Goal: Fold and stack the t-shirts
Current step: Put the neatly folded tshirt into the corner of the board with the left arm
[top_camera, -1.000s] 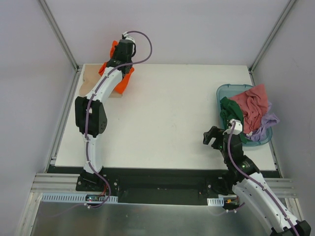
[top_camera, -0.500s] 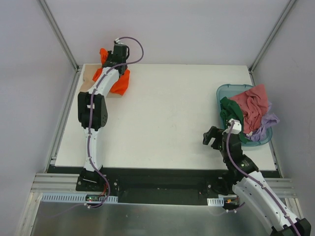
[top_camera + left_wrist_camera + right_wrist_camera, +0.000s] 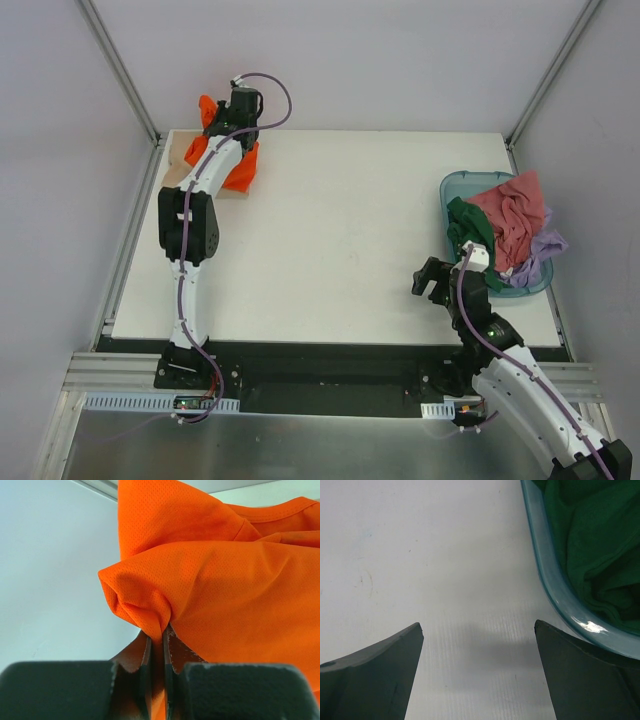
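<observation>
The bright orange t-shirt (image 3: 240,170) is bunched at the table's far left corner, lying on the folded tan-beige t-shirt (image 3: 178,167). My left gripper (image 3: 226,112) is stretched to that corner and shut on a fold of the orange cloth (image 3: 200,580); its jaws pinch the fabric (image 3: 157,630). My right gripper (image 3: 436,280) is open and empty, low over the table beside the teal tub (image 3: 458,186). In the right wrist view the gripper (image 3: 477,625) has bare table between its fingers, with the tub's rim (image 3: 545,570) and dark green cloth (image 3: 590,540) to the right.
The teal tub at the right edge holds pink (image 3: 512,215), dark green (image 3: 466,228) and lilac (image 3: 545,246) garments that spill over its rim. Metal frame posts (image 3: 120,70) rise at the far corners. White walls enclose the table.
My left gripper has moved further left and down with the orange shirt, bunching it towards the corner. The right arm has barely moved.
</observation>
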Controlling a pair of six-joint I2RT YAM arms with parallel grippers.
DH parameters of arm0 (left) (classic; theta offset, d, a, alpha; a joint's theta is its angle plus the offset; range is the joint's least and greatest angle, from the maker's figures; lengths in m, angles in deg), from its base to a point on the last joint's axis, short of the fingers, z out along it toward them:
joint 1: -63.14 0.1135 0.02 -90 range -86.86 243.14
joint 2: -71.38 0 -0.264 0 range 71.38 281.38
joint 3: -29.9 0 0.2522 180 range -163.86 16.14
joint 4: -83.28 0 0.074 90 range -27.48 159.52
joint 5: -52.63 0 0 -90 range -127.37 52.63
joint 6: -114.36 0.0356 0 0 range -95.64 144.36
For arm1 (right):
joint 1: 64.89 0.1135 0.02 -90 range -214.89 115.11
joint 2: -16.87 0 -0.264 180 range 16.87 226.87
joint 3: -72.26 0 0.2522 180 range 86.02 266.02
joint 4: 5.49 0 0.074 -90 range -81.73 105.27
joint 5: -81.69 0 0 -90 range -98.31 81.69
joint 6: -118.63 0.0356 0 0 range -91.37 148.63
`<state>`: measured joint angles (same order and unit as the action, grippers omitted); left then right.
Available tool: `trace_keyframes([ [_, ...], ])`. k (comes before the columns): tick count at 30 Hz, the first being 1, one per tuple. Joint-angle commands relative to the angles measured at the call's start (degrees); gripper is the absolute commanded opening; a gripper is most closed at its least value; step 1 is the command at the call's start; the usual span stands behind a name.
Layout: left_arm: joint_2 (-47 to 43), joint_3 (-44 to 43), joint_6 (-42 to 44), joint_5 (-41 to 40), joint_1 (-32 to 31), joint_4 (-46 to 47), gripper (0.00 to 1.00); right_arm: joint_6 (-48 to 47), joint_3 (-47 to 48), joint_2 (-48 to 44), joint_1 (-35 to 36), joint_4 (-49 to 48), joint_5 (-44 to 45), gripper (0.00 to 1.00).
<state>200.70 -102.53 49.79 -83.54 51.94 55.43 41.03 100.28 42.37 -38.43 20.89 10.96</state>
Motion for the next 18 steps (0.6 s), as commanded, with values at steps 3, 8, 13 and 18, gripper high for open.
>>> trace_keyframes([
  [3, 2.0, -3.8, 1.6, -7.9, 0.7, 1.2, 0.00, 0.0, 1.4, -0.4, -0.2, -1.2, 2.3, 0.96],
  [8, 2.3, -3.8, 1.4, -11.9, 1.6, 2.6, 0.00, 0.1, 1.6, -0.1, -0.1, -1.4, 2.8, 0.96],
  [13, 4.6, -4.1, 5.4, -17.0, 1.5, 8.3, 0.03, 0.3, 1.8, 1.2, -0.1, -1.3, 2.5, 0.96],
  [18, 6.5, -3.5, 12.6, -20.2, 1.3, 17.6, 0.12, 0.6, 2.2, 1.0, -0.1, -0.6, 2.4, 0.96],
])
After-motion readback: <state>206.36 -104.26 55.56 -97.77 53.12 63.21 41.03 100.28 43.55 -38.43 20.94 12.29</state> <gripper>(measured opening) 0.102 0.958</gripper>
